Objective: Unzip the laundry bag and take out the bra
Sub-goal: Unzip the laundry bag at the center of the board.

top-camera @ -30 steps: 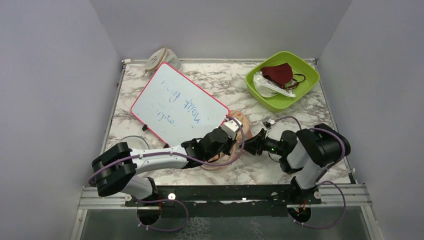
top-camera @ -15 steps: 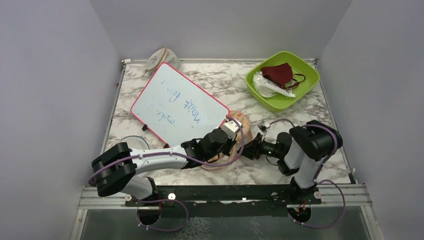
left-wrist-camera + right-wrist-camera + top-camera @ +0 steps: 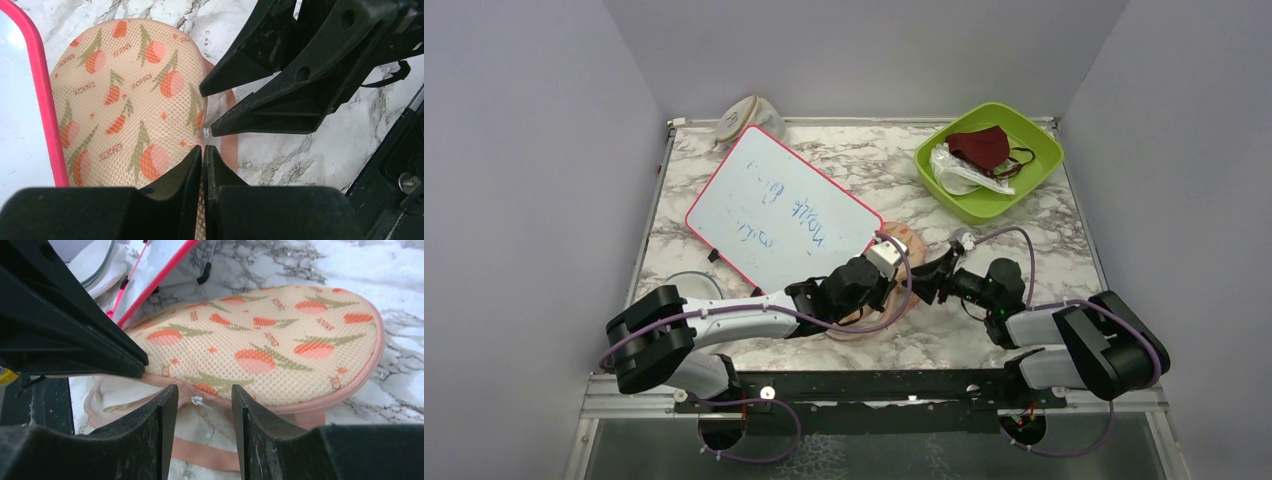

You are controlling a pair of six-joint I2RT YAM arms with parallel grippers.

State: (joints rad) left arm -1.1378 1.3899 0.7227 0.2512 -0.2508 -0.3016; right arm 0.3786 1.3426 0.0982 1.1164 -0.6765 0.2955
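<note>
While low, left pincer on bag

Setting: a robotics lab test cell, not a home or a shop.
Enclosure: plain grey walls box in the desk along its left, far and right edges.
Machinery: a left arm and a right arm are bolted to a black metal rail running along the near edge.
Surface: a marble-patterned top, framed like a fixed work bay.
Props: household odds and ends. A pink-framed whiteboard with blue handwriting lies toward the far left corner. A green bowl with a maroon face mask sits at the far right corner. A printed laundry bag lies toward the near edge, between the arms.
</note>
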